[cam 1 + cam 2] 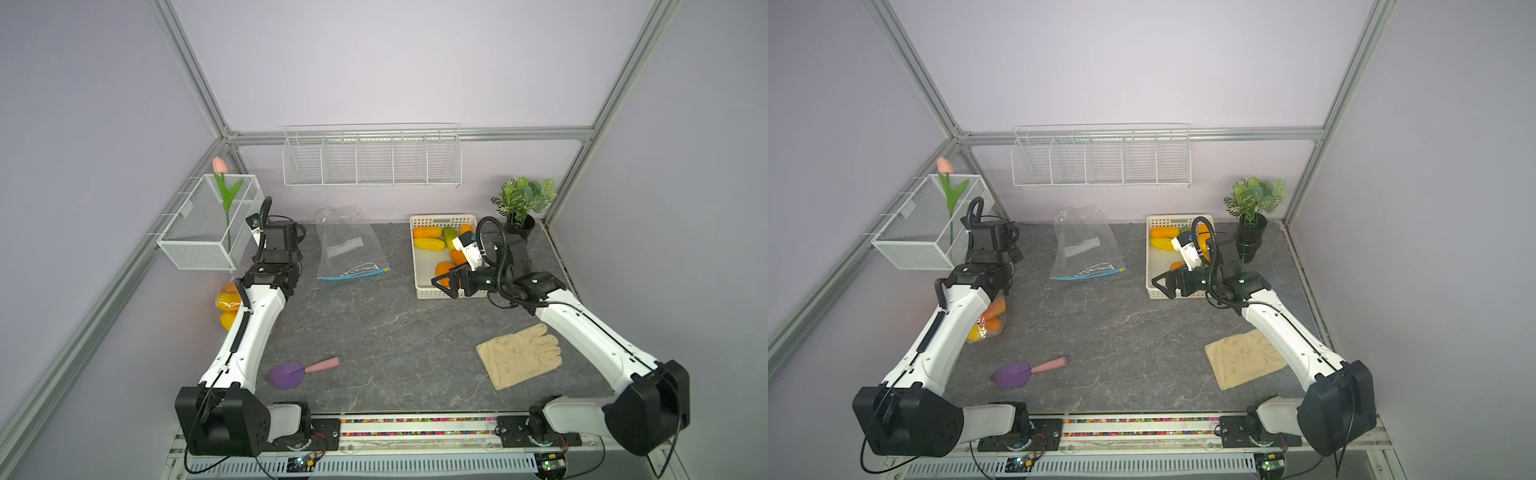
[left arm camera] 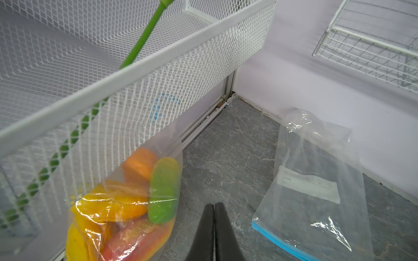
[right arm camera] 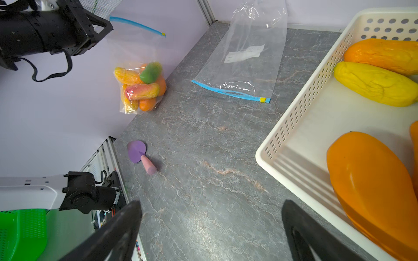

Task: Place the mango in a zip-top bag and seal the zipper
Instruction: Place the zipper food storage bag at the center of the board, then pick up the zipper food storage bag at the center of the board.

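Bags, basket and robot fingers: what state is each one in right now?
Empty bag: lying flat, nothing inside, zipper partly open.
Filled bag: stuffed full, propped against the side wall.
Basket: holds several mangoes.
Left fingers: shut, holding nothing.
Right fingers: wide open, empty.

We read no legible text. White label panel (image 3: pixel 245 53) on the empty zip-top bag (image 3: pixel 248 74) carries print, too blurred.

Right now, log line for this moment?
left end effector: shut, empty | right end effector: open, at basket | mango: in basket | empty bag: lying on table
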{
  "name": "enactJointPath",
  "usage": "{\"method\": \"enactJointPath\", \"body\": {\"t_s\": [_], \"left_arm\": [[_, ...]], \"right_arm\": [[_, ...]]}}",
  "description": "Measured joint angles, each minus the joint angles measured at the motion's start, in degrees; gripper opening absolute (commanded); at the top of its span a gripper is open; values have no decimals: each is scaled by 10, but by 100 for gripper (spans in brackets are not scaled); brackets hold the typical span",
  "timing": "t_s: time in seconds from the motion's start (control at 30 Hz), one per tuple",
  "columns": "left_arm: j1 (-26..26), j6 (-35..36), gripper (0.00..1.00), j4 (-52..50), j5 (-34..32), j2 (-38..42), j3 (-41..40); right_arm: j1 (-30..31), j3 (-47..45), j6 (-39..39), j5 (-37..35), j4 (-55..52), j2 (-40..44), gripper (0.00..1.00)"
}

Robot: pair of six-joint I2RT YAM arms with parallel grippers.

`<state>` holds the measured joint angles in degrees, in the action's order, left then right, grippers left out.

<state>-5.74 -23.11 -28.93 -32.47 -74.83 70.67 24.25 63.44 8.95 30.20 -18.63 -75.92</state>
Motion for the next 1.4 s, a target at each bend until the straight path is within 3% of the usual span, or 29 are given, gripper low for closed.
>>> {"method": "enactJointPath", "body": {"t_s": [0.13, 0.2, 0.3, 0.37, 0.47, 0.63, 0.67, 0.8, 0.93, 1.13, 1.17, 1.4], "left_arm": [[0, -4, 22, 6, 11, 10, -5], [0, -1, 0, 7, 22, 16, -7], [0, 6, 1, 16, 56, 24, -8], [0, 8, 21, 23, 84, 29, -8], [-1, 6, 38, 24, 129, 29, -4], [-60, 43, 49, 11, 155, 17, 37], [-80, 59, 58, 6, 158, 10, 52], [-151, 155, 59, -2, 181, -26, 92], [-195, 272, 59, -19, 213, -85, 88], [-201, 387, 66, -40, 221, -228, 85], [-201, 399, 69, -50, 220, -257, 96], [-201, 462, 69, -101, 199, -411, 226]], "right_arm": [[0, -5, 0, -5, 0, 0, 100], [0, -5, 0, -7, 0, 0, 100], [0, -5, 0, -9, 0, 0, 100], [0, -5, 0, -9, 0, 0, 100], [0, -5, 0, -9, 0, 0, 100], [-1, -5, 0, -17, 0, 0, 100], [-1, -5, 1, -20, 0, 1, 100], [-3, -13, 7, -35, 0, 16, 100], [-11, -28, 24, -56, 1, 44, 97], [-31, -49, 47, -76, 0, 82, 96], [-34, -52, 48, -78, 0, 86, 95], [-51, -69, 56, -81, -5, 96, 95]]}}
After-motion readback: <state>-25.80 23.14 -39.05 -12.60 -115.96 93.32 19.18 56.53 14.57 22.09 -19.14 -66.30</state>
